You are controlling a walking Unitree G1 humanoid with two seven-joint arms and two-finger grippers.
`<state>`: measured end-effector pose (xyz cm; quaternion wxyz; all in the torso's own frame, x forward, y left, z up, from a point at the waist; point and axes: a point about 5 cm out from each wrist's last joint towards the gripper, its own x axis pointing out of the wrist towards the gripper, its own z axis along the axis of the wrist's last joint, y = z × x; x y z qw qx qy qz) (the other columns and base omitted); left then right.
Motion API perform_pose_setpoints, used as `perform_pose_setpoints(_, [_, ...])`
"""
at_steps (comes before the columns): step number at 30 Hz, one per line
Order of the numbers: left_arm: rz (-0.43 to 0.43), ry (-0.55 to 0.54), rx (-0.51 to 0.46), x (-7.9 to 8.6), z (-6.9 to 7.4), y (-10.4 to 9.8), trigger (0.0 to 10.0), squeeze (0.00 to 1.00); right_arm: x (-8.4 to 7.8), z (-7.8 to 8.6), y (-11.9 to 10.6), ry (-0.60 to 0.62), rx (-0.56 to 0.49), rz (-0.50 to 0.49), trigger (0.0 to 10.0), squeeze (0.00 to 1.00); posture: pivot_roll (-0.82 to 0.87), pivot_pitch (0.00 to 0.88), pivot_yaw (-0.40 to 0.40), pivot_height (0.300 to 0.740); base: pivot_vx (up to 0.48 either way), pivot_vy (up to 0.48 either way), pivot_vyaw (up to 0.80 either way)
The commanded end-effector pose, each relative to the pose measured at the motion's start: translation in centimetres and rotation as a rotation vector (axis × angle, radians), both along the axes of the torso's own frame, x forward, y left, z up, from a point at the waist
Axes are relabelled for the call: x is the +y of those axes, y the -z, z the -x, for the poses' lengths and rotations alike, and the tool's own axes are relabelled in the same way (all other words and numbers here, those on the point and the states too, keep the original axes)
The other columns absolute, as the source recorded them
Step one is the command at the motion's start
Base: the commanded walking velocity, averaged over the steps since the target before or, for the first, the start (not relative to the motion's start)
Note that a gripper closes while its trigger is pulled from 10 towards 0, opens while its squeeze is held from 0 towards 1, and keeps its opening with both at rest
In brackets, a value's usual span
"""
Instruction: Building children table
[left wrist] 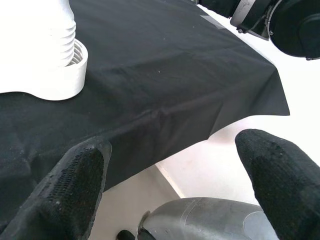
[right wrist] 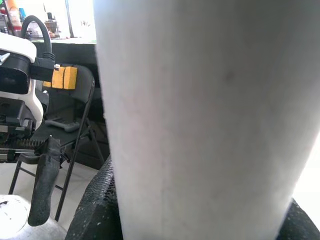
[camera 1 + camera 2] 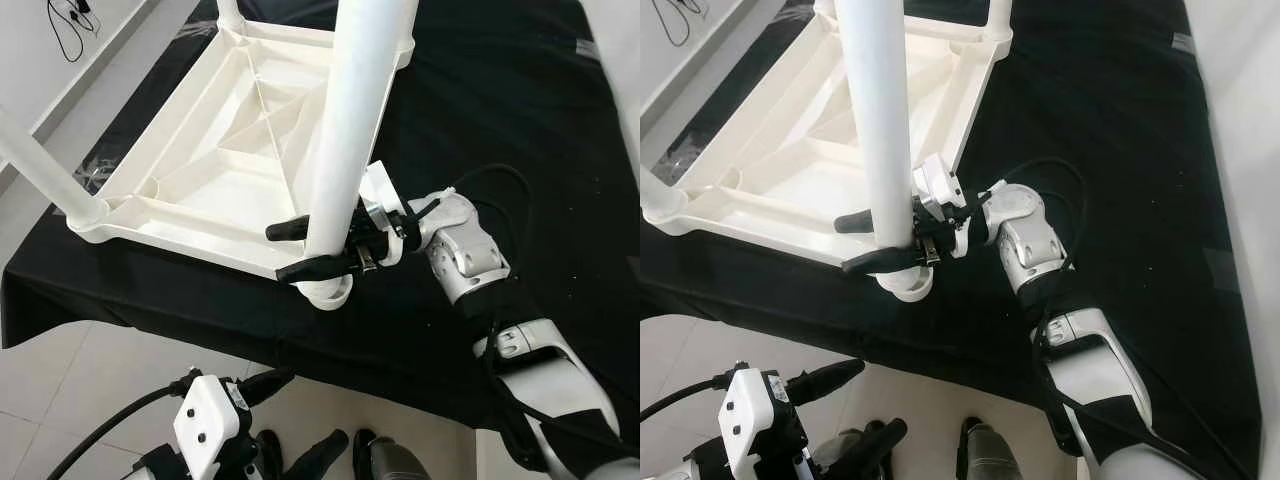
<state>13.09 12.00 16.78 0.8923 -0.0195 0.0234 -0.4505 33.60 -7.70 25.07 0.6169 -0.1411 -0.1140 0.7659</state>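
A black cloth [image 3: 480,120] covers the work surface, pale floor tiles below its near edge. My right gripper [image 3: 312,248] has its two fingers clamped on either side of the near leg [image 3: 350,120], low down, just above the corner socket [image 3: 325,292] where the leg sits. In the left wrist view ridges show at the leg's foot above the socket rim, so I judge it not fully seated. The tabletop [image 3: 220,180] lies upside down on the cloth; another leg [image 3: 40,165] stands in the left corner, and more stand at the far corners. My left gripper [image 3: 845,405] is held up in front of the cloth's near edge, fingers spread wide, holding nothing. Legs look nearly done; seating this one and flipping the table remain.
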Motion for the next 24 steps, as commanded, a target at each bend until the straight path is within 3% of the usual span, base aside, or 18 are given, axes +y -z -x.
perform_pose_setpoints(1, [0.004,0.013,0.011,-0.2,0.4,-0.1,10.0,0.00,0.2,-0.1,1.7,0.010,0.047,0.066,10.0,0.00,0.06,0.331,-0.001,0.740,0.000,0.000,0.00])
perform_pose_setpoints(14, [0.008,0.014,0.013,-0.3,0.3,-0.2,10.0,0.00,-2.0,-0.4,1.4,-0.009,0.093,0.110,10.0,0.00,0.05,0.335,0.000,0.740,0.000,0.000,0.00])
perform_pose_setpoints(24, [0.008,0.014,0.016,-0.3,0.3,-0.2,10.0,0.00,-1.1,0.7,2.1,-0.087,0.119,0.125,10.0,0.00,0.06,0.328,0.002,0.740,0.000,0.000,0.00])
